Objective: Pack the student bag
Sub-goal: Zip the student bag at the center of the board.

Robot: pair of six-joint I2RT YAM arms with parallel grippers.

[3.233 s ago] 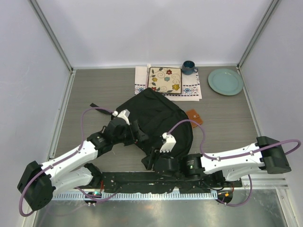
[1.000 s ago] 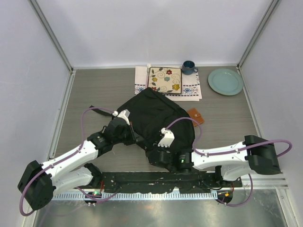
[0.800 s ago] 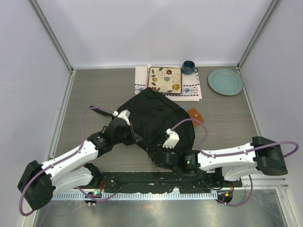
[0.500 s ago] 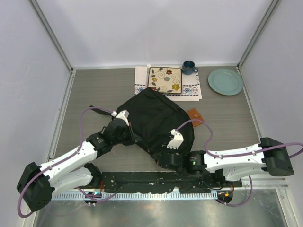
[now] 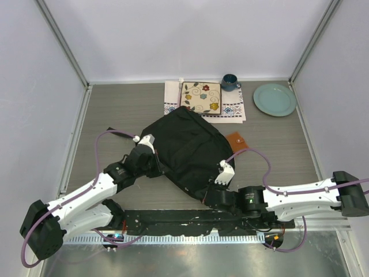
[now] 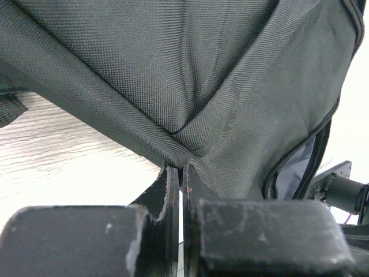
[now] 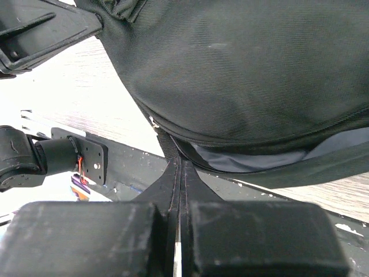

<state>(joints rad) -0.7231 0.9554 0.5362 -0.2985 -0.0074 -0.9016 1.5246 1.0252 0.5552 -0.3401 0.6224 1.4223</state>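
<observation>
A large black soft-fabric student bag (image 5: 187, 144) is pictured lying in the middle of a grey wood-grain table (image 5: 115, 109), held at its lower edge by two white-and-black robot arms that reach in from the bottom of the overhead frame. The left gripper (image 5: 158, 168) is set against the student bag's lower left side. In the left wrist view its black fingers (image 6: 170, 190) are seen pressed together on a raised fold of the woven cloth, with the pale table grain visible beneath the fabric at the left of that frame.

The right gripper (image 5: 208, 194) is placed at the student bag's lower right edge, just below the centre of the overhead frame. In the right wrist view its fingers (image 7: 172, 179) are shown pinched, with no gap between them, on a black strip at the rim of the bag. Just above that, a band of grey inner lining (image 7: 248, 158) is exposed between two black edges.

At the top centre of the overhead frame, a cream square plate painted with flowers (image 5: 201, 97) is laid on a white patterned cloth (image 5: 232, 109), whose lower edge is reached by the student bag's upper tip. A dark blue mug (image 5: 229, 82) is stood just above the cloth. A pale green round plate (image 5: 274, 99) is set apart in the upper right. A small brown leather wallet (image 5: 236, 141) is seen against the student bag's right side.
</observation>
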